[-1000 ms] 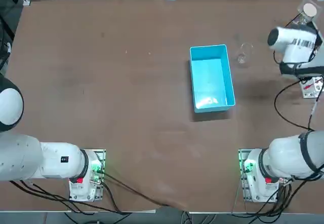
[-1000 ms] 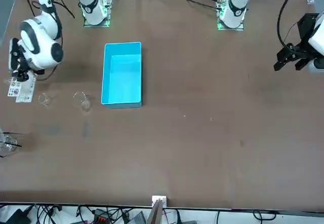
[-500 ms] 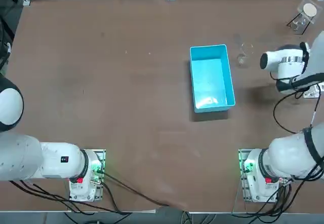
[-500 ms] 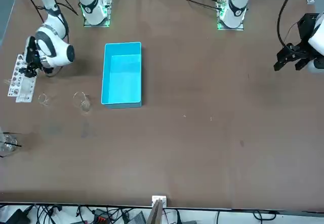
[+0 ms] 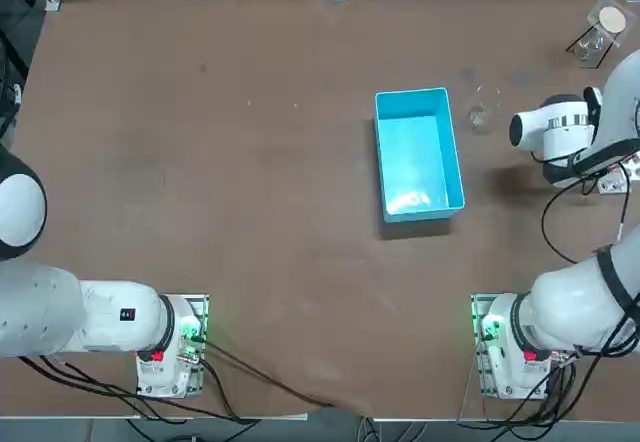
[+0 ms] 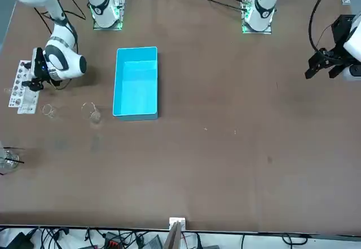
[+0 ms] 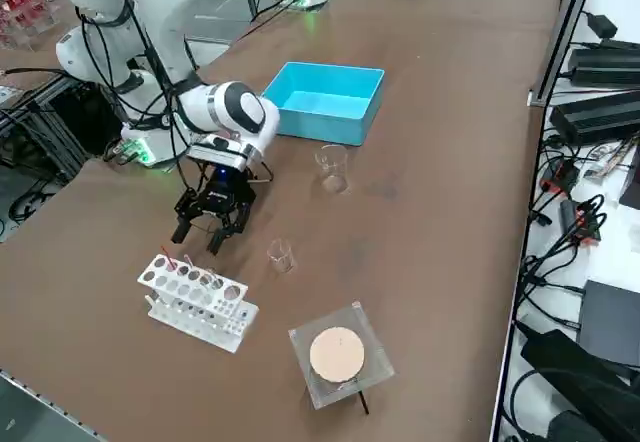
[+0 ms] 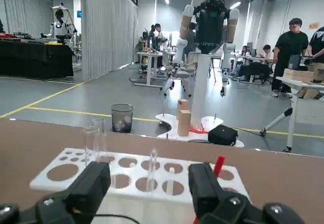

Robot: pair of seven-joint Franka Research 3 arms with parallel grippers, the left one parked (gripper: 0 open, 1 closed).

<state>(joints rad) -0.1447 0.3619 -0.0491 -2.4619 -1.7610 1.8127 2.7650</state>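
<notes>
My right gripper (image 7: 206, 235) hangs low over the table, open, with nothing between its fingers (image 8: 91, 187). It points at a white test-tube rack (image 7: 194, 298) and stops a short way from it without touching. In the wrist view the rack (image 8: 126, 176) fills the space ahead. It holds a clear tube (image 8: 152, 164) and a thin red stick (image 8: 217, 166). Seen from the front, the gripper (image 6: 35, 78) sits just beside the rack (image 6: 19, 94).
A blue bin (image 5: 418, 152) lies mid-table, towards the robot's right. A glass beaker (image 7: 333, 169) and a small vial (image 7: 281, 255) stand between the bin and the rack. A clear stand with a round disc (image 7: 338, 354) sits at the far right corner. The table's right edge runs close behind the rack.
The right arm has dropped a little toward the table and brought its gripper down beside the test-tube rack. Nothing else has moved.
</notes>
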